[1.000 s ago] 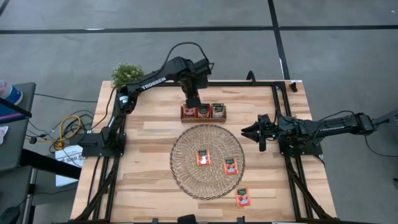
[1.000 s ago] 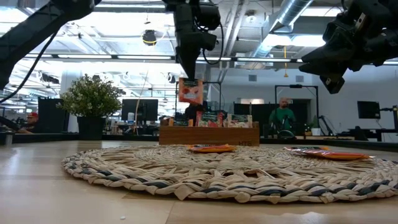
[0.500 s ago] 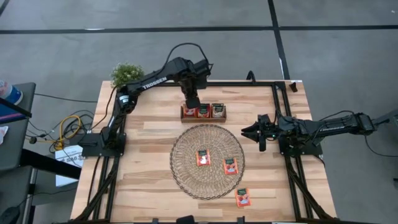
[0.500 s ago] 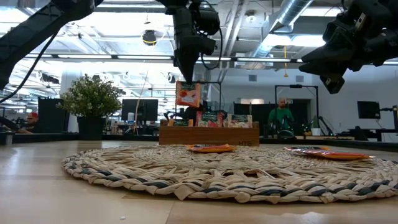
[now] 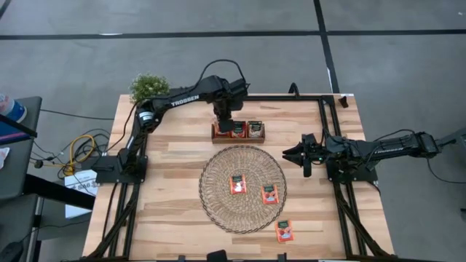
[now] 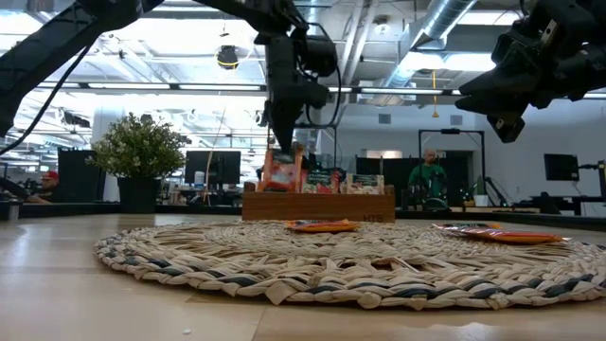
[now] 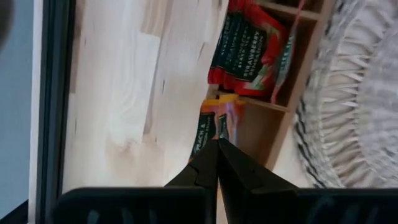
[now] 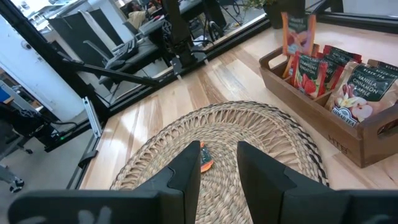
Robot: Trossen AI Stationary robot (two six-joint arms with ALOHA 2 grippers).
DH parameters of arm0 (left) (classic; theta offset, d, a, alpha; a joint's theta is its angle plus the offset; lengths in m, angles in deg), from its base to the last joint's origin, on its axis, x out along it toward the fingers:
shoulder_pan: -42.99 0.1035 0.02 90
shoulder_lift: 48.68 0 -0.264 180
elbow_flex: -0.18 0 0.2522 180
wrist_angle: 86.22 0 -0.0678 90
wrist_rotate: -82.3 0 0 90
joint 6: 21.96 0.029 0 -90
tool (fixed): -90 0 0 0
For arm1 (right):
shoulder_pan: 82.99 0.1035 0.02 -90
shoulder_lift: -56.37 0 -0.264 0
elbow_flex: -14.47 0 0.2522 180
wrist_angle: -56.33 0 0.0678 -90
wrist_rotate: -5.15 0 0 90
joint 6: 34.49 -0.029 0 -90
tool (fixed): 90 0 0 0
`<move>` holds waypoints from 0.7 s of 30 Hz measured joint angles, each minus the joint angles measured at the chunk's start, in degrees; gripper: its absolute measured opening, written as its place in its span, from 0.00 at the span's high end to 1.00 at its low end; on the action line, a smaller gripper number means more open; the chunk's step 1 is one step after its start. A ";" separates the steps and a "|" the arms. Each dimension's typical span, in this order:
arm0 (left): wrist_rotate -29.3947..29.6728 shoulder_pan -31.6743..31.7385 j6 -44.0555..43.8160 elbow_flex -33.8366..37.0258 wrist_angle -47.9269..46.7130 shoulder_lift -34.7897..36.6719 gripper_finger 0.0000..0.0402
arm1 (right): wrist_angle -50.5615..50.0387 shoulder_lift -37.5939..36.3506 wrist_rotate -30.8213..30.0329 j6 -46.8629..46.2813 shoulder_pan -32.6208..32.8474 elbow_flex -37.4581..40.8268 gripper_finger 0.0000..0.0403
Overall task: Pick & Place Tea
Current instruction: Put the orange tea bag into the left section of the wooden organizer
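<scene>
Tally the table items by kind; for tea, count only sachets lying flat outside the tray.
Loose tea sachets: 3
Woven mat: 1
Wooden tray: 1
Potted plant: 1
Total: 6

woven mat (image 5: 242,188), wooden tray (image 5: 238,137), plant (image 5: 148,85)

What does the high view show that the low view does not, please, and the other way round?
Only the high view shows a tea sachet lying on the bare table off the mat, and both arm bases. Only the low view shows the room behind, with a person, and how low the left gripper holds its sachet, at the wooden tray. Both show the woven mat, the plant and the right gripper hanging idle.
</scene>
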State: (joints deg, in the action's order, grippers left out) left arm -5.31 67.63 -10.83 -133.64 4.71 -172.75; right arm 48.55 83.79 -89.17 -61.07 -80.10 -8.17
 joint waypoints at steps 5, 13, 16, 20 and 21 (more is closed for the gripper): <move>2.52 0.13 0.07 3.71 0.19 0.00 1.00 | 0.02 -0.02 0.00 0.00 0.00 0.00 0.76; 2.93 0.15 0.90 7.46 4.37 -0.04 1.00 | 0.01 -0.02 -0.15 0.00 -0.02 0.00 0.76; 3.10 0.15 1.66 7.46 4.66 -0.02 1.00 | 0.02 -0.02 -0.15 -0.01 -0.02 0.01 0.76; 3.14 0.30 2.03 7.46 4.73 -0.02 1.00 | 0.02 -0.01 -0.15 -0.01 -0.02 0.00 0.76; 3.00 0.40 2.07 7.46 4.73 -0.02 1.00 | 0.02 -0.02 -0.15 -0.01 -0.02 0.00 0.76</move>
State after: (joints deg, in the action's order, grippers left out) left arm -2.31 68.03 -8.76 -126.17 9.44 -172.77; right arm 48.57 83.77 -89.32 -61.08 -80.12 -8.17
